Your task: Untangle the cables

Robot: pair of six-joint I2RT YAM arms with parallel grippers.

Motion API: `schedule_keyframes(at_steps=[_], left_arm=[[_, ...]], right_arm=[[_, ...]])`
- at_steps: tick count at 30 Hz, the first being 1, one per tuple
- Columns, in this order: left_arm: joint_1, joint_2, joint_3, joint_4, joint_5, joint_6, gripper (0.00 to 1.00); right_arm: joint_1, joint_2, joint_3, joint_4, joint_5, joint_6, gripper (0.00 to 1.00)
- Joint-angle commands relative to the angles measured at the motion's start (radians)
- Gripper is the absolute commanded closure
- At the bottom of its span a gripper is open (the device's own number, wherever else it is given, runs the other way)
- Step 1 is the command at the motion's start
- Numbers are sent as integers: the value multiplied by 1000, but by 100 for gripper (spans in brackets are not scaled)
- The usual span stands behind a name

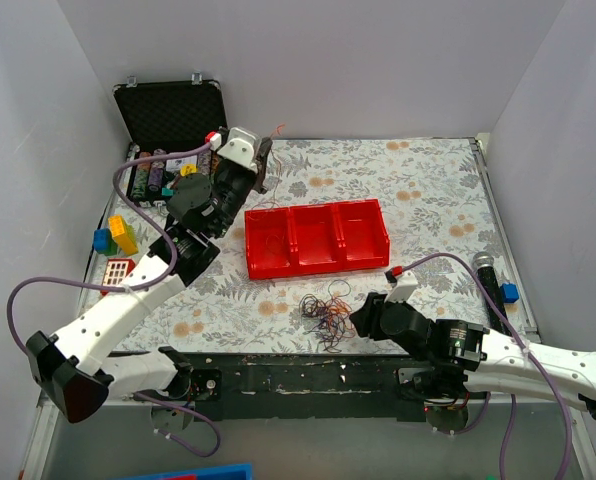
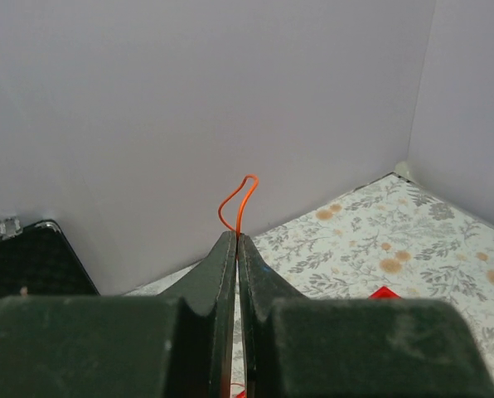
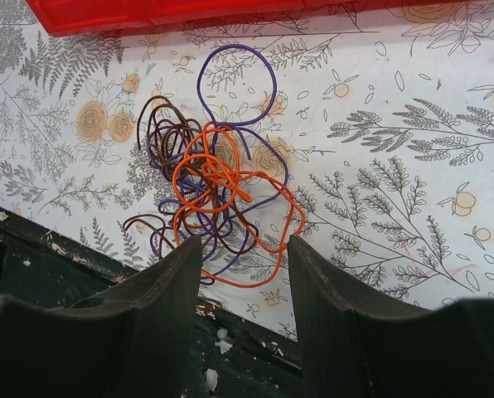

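The cables (image 1: 326, 312) lie as a small tangle of thin orange, purple and dark brown wires on the floral cloth near the table's front edge. In the right wrist view the tangle (image 3: 218, 186) sits just ahead of my right gripper (image 3: 245, 245), which is open and empty, with the lowest orange loop between its fingertips. The right gripper (image 1: 363, 320) is just right of the bunch. My left gripper (image 1: 263, 165) is raised at the back left. In its wrist view it (image 2: 236, 236) is shut on a single orange wire (image 2: 239, 199) that loops up above the tips.
A red three-compartment tray (image 1: 316, 265) stands mid-table, and its edge shows in the right wrist view (image 3: 189, 12). An open black case (image 1: 168, 110) is at the back left, with toy blocks (image 1: 118, 235) below it. A black cylinder (image 1: 488, 275) and a blue block (image 1: 509, 292) lie at the right.
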Motion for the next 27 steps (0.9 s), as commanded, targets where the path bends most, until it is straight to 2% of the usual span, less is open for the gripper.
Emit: schedule_keyframes(at_steps=[1, 7, 12, 19, 27], left_arm=[[-5, -57, 55, -162, 27, -146, 100], [-5, -75, 69, -277, 93, -227, 100], [-6, -65, 35, -310, 122, -272, 100], [-9, -34, 70, -322, 294, -342, 100], [-12, -31, 35, -342, 322, -344, 100]], right_arm=[[6, 0, -3, 13, 26, 11, 46], [7, 3, 0, 18, 25, 13, 46], [6, 9, 9, 10, 23, 16, 47], [7, 0, 9, 3, 25, 21, 47], [6, -3, 11, -8, 25, 25, 47]])
